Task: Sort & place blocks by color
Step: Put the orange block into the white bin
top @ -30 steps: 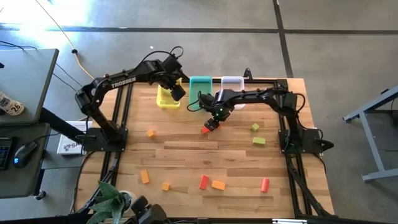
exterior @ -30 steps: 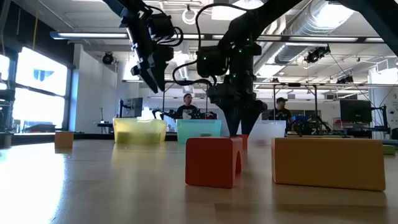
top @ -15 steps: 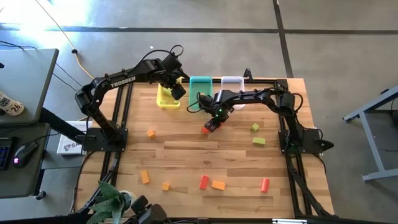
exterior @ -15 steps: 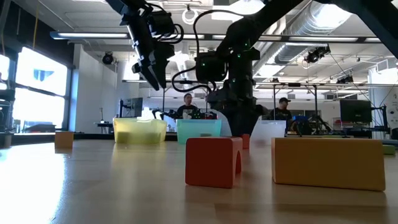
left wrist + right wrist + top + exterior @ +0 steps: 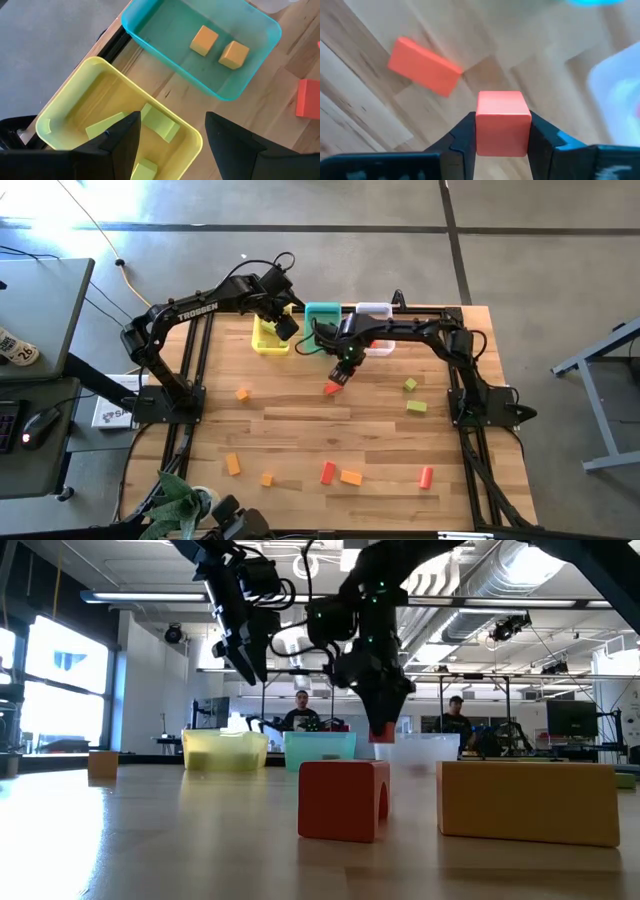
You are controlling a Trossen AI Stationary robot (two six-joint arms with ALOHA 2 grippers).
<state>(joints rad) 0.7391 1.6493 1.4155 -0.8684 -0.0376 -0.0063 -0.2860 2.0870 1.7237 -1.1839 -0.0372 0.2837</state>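
Wooden tabletop [image 5: 300, 430]: several blocks binned, about ten loose. Right fingers [image 5: 545, 142] pinch a red block [image 5: 502, 122]; left fingers [image 5: 122, 140] spread above yellow bin [image 5: 80, 90].

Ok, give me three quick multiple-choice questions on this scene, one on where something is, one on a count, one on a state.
1. Where does the left tool hang?
A. Over the yellow bin
B. Over the clear bin
C. At the table's near edge

2. How many orange blocks lie in the teal bin?
A. None
B. Two
C. Four

3. What is the right tool doing?
A. Open and empty
B. Shut on a green block
C. Shut on a red block

Answers: 1 A, the high view shows it above that bin. 2 B, the left wrist view shows two. 3 C, the right wrist view shows the red block clamped, off the table.
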